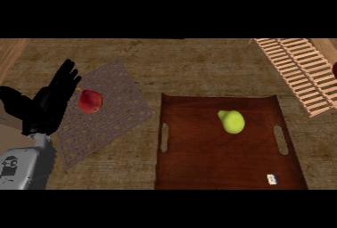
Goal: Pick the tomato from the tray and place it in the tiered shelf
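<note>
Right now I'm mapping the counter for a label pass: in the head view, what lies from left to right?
Left hand → red fruit on the woven mat → brown tray holding a green fruit → slatted wooden shelf.

You have one brown tray holding one yellow-green fruit and one small white tag. One woven mat carries one red fruit. One slatted wooden shelf shows at upper right. One black hand is in view.
</note>
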Motion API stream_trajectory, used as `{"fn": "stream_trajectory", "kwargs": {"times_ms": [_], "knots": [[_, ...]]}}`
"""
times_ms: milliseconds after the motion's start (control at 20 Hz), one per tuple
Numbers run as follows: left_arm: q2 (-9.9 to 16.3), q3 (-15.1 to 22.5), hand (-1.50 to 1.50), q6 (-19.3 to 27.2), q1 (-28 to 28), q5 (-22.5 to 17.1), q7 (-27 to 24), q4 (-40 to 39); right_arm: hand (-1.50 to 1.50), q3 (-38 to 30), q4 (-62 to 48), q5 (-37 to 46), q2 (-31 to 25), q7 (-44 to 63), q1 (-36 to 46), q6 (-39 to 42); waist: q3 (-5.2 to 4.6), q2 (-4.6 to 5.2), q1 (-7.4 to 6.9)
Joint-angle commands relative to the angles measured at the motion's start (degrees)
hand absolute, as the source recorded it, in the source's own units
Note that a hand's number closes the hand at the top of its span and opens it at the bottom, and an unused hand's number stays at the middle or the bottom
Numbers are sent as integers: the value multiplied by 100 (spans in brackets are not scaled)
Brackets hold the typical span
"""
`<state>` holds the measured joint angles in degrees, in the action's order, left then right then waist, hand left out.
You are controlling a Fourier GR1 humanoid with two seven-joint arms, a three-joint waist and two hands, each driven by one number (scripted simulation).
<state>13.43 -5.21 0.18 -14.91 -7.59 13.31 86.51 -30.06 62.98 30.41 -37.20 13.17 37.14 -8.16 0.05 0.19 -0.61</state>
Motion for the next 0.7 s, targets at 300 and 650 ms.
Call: {"fn": "stream_trajectory", "kwargs": {"times_ms": [300, 650], "knots": [[112, -169, 0, -157, -126, -43, 9, -54, -150, -592, -1609, -653, -906, -1258, 737, -239, -2, 0, -1], [-232, 94, 0, 100, 318, 157, -19, 326, -150, -1080, -2013, -1655, -1721, -838, 399, 1741, -2, -24, 35]]}}
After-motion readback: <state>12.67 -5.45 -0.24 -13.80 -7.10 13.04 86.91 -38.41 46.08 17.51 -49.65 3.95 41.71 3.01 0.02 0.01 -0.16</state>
